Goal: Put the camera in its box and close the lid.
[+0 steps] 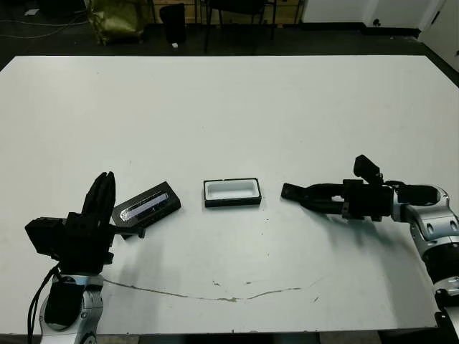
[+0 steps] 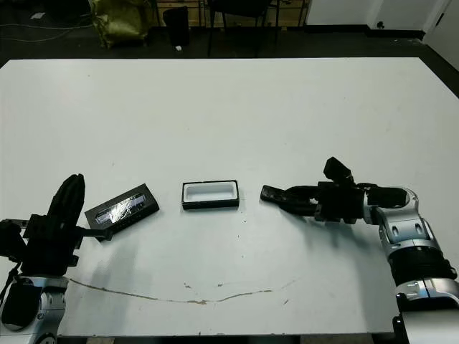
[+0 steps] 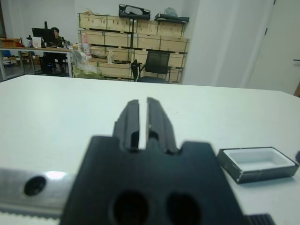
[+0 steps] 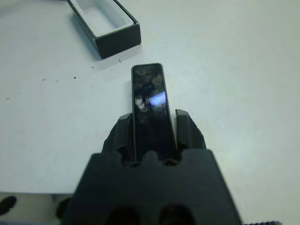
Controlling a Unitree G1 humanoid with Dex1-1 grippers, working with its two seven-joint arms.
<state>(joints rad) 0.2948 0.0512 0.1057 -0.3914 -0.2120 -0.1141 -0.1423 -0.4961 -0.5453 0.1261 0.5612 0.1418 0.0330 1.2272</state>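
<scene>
The box (image 1: 231, 192) lies open at mid-table, its white lining showing and nothing inside. To its left the lid (image 1: 147, 205) lies flat and slanted, with its glossy strip facing up. My right gripper (image 1: 315, 198) lies low over the table to the right of the box, closing on the camera (image 4: 149, 103). The camera's free end (image 1: 290, 191) points toward the box, a short gap away. My left gripper (image 1: 105, 183) points forward, about level, just left of the lid, shut and holding nothing. The box's corner (image 3: 258, 163) shows beside it in the left wrist view.
A thin brownish streak (image 1: 215, 290) runs along the table near its front edge. Beyond the far edge are a dark floor, a chair (image 3: 157, 65) and shelves of boxes. A person (image 3: 54, 35) sits at a desk far behind.
</scene>
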